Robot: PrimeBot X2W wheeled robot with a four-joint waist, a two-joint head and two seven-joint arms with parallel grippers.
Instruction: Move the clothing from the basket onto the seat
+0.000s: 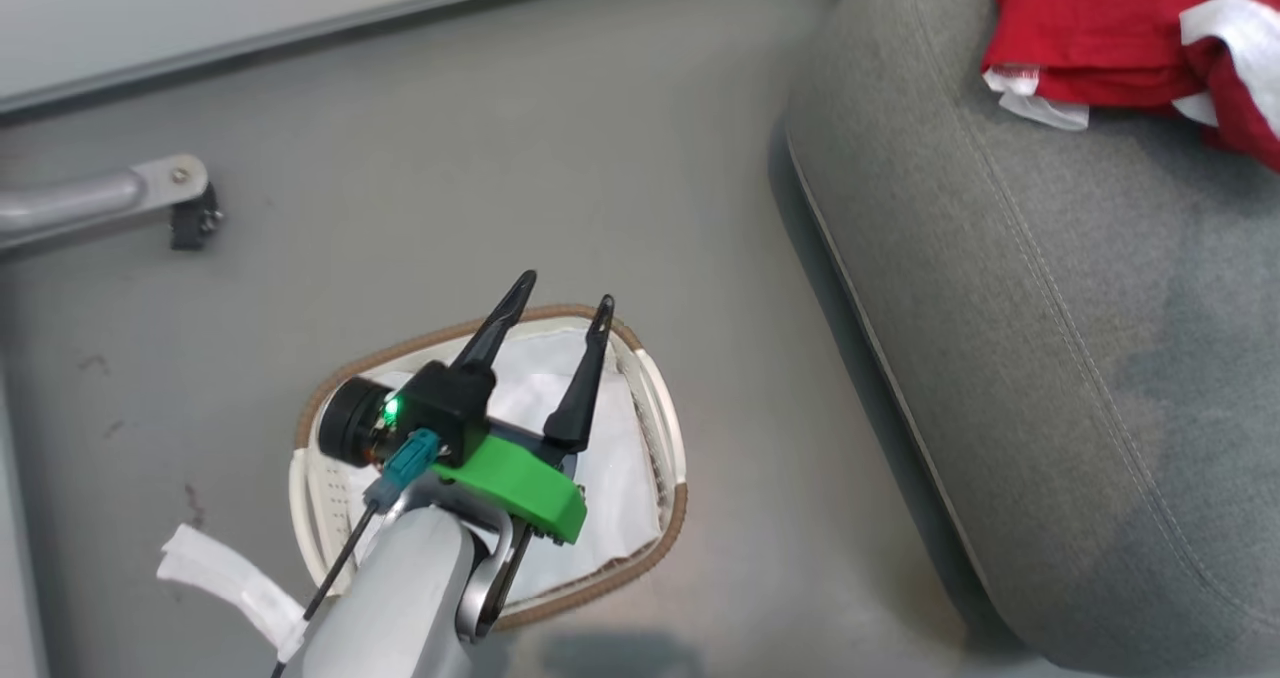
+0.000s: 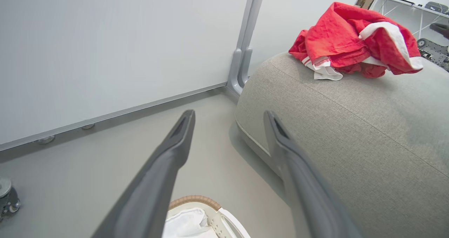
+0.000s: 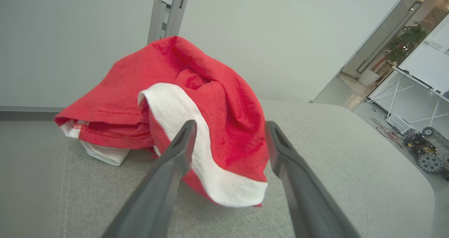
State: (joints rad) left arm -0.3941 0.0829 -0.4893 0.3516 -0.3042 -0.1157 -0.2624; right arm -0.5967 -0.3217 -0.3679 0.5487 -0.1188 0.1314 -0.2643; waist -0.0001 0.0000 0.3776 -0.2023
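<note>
The red garment with white trim (image 1: 1100, 28) lies crumpled on the grey seat (image 1: 1050, 308), near its far end, at about 2 o'clock from the basket (image 1: 680, 518) in the head view. The basket stands on the floor beside the seat and shows just its white liner (image 1: 620, 478), so the move looks done or nearly so. A white strip (image 1: 230, 578) is attached to the left arm's cable, at 8 o'clock from the basket; I cannot tell what it is or whether it counts as clothing.

In the right wrist view the heap's long axis runs roughly 9 to 4 o'clock. A folded hem with a white edge points to 9 o'clock, and a broad white band drapes down toward 5 o'clock. The head view cuts the garment off at the frame edge, so its full spread cannot be seen there.

The right tool (image 3: 230, 124) is spread open, its fingers flanking the nearest fold; I cannot tell whether they touch it. The left tool (image 1: 565, 291) hangs over the basket, open and empty, pointing to 1 o'clock.
</note>
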